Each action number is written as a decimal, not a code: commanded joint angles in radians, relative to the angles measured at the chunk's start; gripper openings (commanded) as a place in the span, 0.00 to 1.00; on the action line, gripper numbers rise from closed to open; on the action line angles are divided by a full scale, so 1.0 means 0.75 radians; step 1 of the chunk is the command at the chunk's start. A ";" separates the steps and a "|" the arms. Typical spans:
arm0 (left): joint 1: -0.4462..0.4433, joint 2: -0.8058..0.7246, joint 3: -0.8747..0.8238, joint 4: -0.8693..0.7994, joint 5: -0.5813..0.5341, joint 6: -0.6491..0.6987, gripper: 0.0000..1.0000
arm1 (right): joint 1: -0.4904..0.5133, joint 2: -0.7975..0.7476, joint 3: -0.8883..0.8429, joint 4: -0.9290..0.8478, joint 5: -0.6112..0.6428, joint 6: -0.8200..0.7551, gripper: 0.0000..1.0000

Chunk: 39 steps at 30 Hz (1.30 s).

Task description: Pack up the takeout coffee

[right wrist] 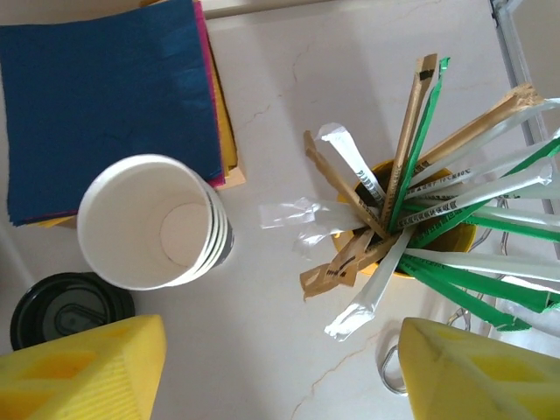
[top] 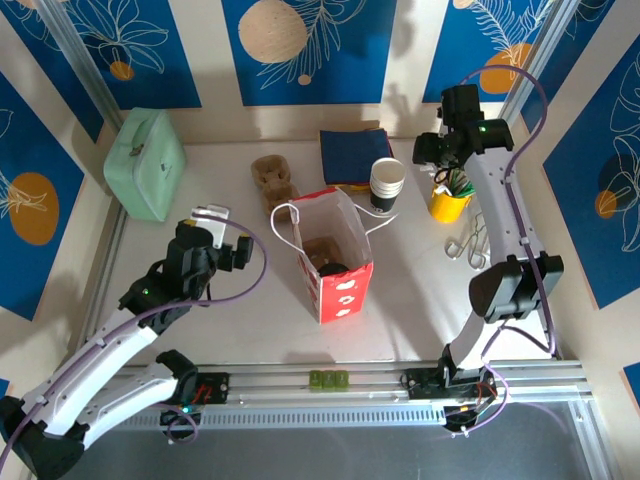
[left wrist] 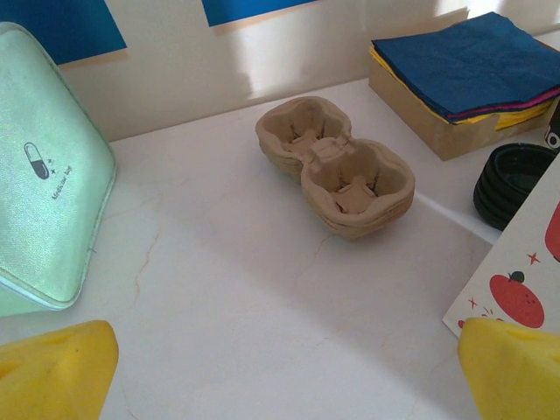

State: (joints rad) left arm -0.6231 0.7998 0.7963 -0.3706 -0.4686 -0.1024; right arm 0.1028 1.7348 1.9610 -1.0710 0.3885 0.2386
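Red-and-white paper bag (top: pixel 345 285) hides most of its load: a brown pulp tray (top: pixel 320 247) and, beside it, a shadowed dark round shape, seemingly the black-lidded dark paper cup (top: pixel 337 268). A yellow round cup (top: pixel 450 208) holds wrapped sticks (right wrist: pixel 411 131), some cut off. Both claws stand spread, empty: left claw (left wrist: pixel 280 376) near that bag's left side, right claw (right wrist: pixel 284 367) well apart from it, by a stack of white-rimmed paper cups (right wrist: pixel 149 223).

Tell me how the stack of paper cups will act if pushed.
The stack of paper cups looks empty, so probably light and apt to slide or tip. Thin paper walls would likely dent under a hard squeeze.
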 commanded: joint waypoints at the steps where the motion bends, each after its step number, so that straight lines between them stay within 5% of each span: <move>1: 0.017 0.022 0.009 0.047 0.054 0.015 0.99 | -0.030 0.036 0.073 -0.040 -0.020 -0.005 0.68; 21: 0.045 0.068 -0.006 0.087 0.099 0.053 0.99 | -0.356 -0.113 -0.259 0.025 -0.269 0.157 0.53; 39: 0.048 0.059 -0.033 0.095 0.103 0.040 0.99 | -0.417 -0.051 -0.339 0.129 -0.287 0.138 0.48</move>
State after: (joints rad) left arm -0.5999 0.8539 0.7860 -0.3283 -0.4007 -0.0765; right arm -0.2043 1.6772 1.7081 -0.9859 0.1684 0.3485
